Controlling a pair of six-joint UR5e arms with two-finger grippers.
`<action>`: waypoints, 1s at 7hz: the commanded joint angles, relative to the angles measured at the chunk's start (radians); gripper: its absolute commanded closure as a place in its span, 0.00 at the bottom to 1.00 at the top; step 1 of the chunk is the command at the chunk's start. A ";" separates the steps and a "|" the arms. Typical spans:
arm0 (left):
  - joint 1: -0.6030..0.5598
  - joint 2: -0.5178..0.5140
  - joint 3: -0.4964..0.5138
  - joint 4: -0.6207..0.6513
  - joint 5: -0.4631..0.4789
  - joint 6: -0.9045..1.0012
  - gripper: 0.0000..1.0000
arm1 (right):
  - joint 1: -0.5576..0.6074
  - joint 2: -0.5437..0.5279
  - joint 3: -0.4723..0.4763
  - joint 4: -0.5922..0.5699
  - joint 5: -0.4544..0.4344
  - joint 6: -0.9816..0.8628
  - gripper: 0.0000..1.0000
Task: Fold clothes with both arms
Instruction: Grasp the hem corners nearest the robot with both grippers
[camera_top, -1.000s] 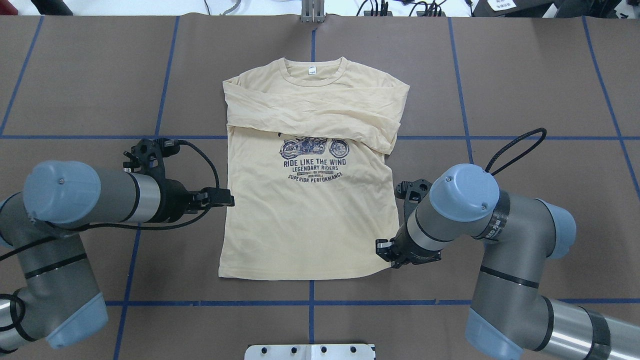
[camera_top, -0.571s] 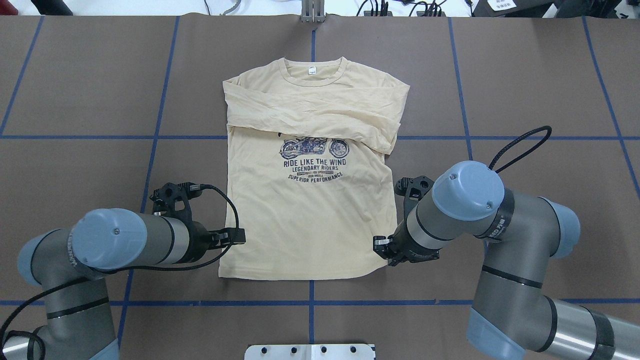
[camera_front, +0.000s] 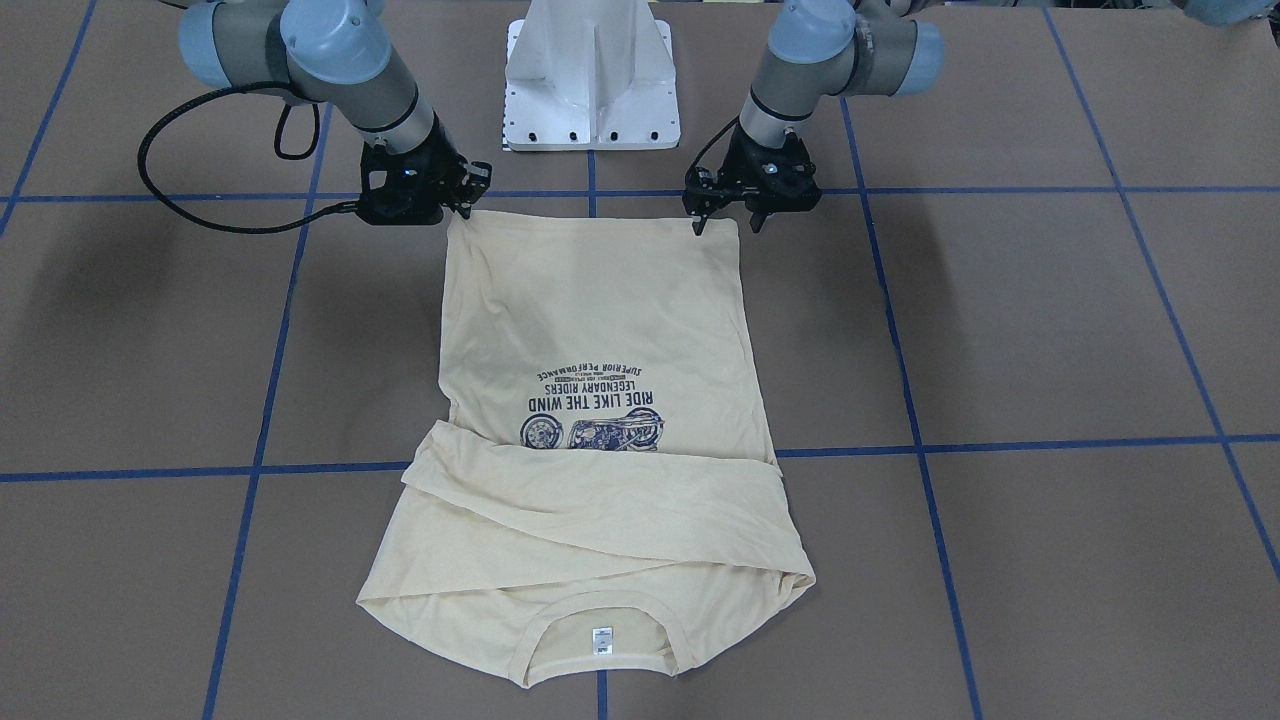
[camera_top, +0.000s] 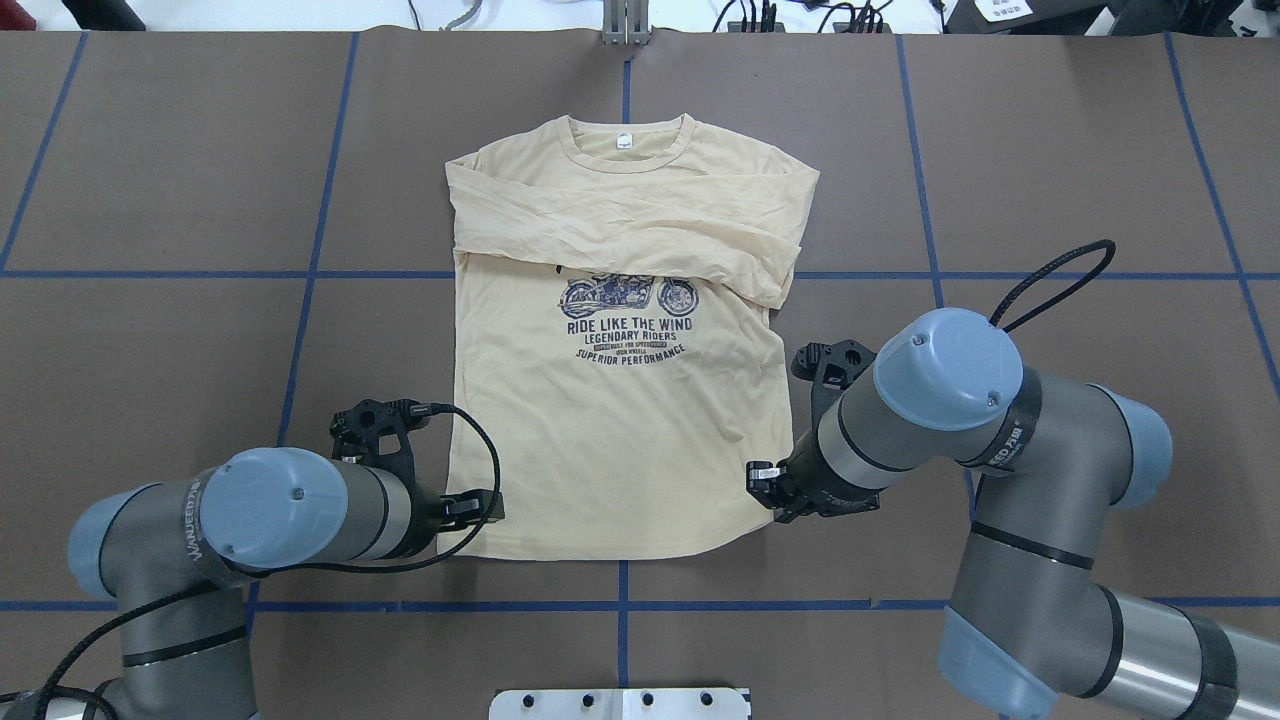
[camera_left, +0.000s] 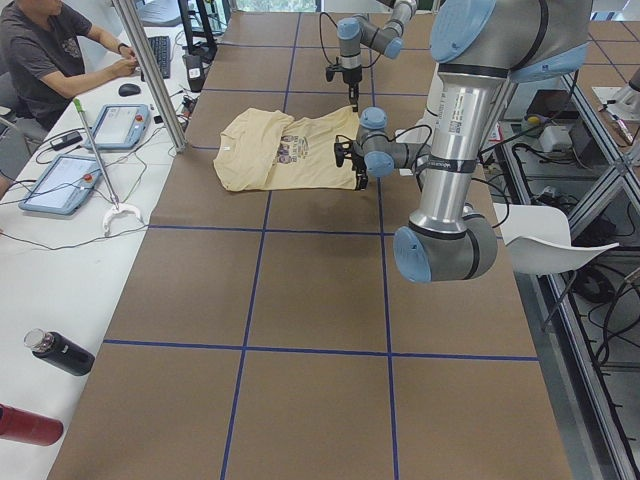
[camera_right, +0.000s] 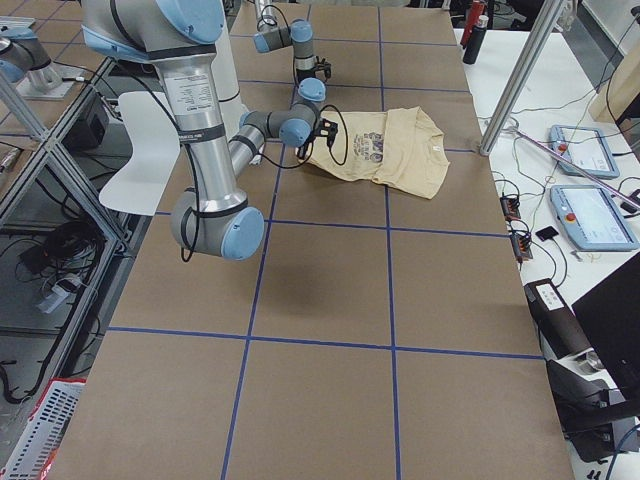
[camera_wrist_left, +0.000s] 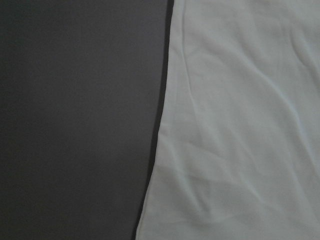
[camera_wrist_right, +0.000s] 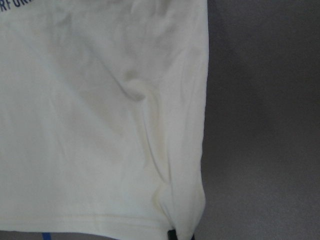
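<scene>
Sleeves crossed over its chest, the cream T-shirt (camera_top: 610, 440) lies central on the bench (camera_top: 200, 150), collar toward the far edge, body folds seemingly yet to come. The left hand (camera_front: 727, 222) gapes over one hem corner; the right hand (camera_top: 768, 490) sits at the other, pinching the cloth. Print: "RIDE LIKE THE WIND, LEGENDARY RIDERS, SUPERIOR PERFORMANCE."

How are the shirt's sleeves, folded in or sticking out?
Folded in: both sleeves lie crossed over the chest of the shirt, reaching the motorcycle print; the rest lies spread flat.
</scene>
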 joint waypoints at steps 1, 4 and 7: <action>0.005 0.005 0.006 0.003 0.000 0.001 0.11 | 0.001 0.000 0.003 0.000 0.000 0.000 1.00; 0.008 -0.001 0.015 0.005 -0.001 0.001 0.19 | 0.002 0.000 0.004 0.000 0.000 0.000 1.00; 0.017 -0.005 0.013 0.040 -0.001 0.001 0.25 | 0.006 0.000 0.004 0.002 0.002 0.000 1.00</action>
